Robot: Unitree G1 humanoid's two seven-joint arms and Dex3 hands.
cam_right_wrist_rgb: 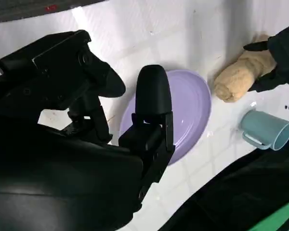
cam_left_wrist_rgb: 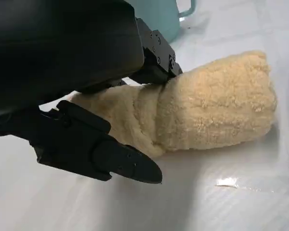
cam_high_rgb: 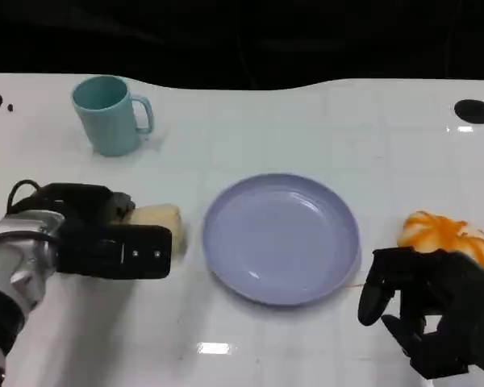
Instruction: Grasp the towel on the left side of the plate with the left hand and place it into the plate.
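Left hand (cam_high_rgb: 117, 242) fingers close around the rolled towel (cam_high_rgb: 157, 219), which lies on the table just left of the plate (cam_high_rgb: 281, 238); grip firmly, lift clear of the rim.

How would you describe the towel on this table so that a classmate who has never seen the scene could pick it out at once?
Start at the lavender plate in the middle of the white table. Just to its left lies the towel, under the fingers of the robot's left hand. It is a rolled, fluffy, pale yellow bundle, unlike the hard teal mug farther back or the orange and white thing right of the plate.
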